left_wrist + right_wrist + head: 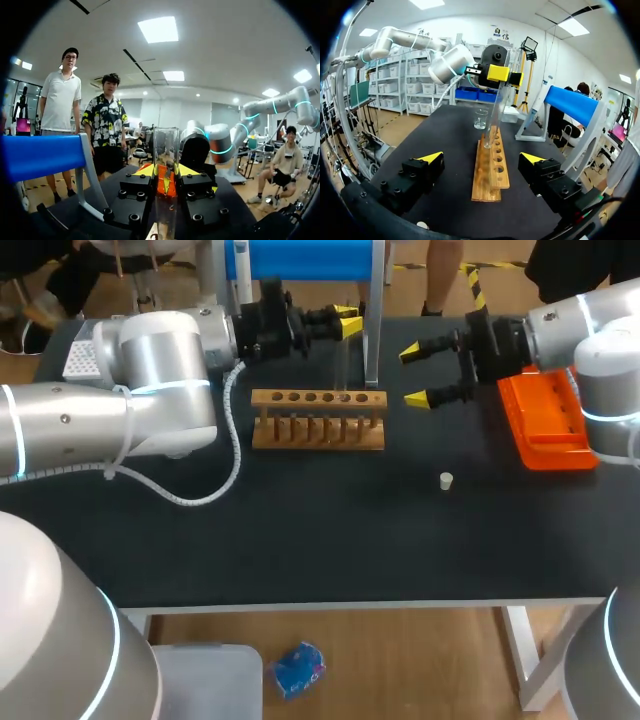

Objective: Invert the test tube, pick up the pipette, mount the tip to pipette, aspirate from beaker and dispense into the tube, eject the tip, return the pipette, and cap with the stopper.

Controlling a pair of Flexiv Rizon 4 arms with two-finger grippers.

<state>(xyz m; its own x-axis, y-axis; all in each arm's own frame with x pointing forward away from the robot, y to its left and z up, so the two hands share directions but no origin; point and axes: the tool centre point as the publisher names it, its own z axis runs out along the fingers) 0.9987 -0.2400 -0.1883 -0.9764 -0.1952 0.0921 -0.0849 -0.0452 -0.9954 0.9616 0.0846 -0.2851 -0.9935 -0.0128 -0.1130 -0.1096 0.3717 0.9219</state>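
The bulky white shell of the left arm [150, 370] sits closest, coming in from the left over a black desk [330, 540]. The right arm [590, 330] enters from the opposite side.

At the far edge of the desk stands a blue-topped stand [305, 258] on grey legs. An orange tray [545, 425] lies flat at the right side, under the right arm. A wooden rack [318, 430] with a row of holes sits near the middle, in front of the stand.

The left end effector [350, 320] hangs over the rack's right end, closed on a clear tube [345, 365]. Its yellow tips press the glass from both sides near the tube's upper part. The tube stands about upright with its lower end at one of the rack's holes. Whether it sits inside the hole I cannot tell.

The right end effector [414, 375] is spread wide and holds nothing. It hovers just to the right of the rack and points toward it and the tube.

A small beaker [480, 119] stands on the desk beyond the rack's far end. A little white stopper [446, 480] lies alone on the desk, nearer the front edge than the rack and well apart from both end effectors.
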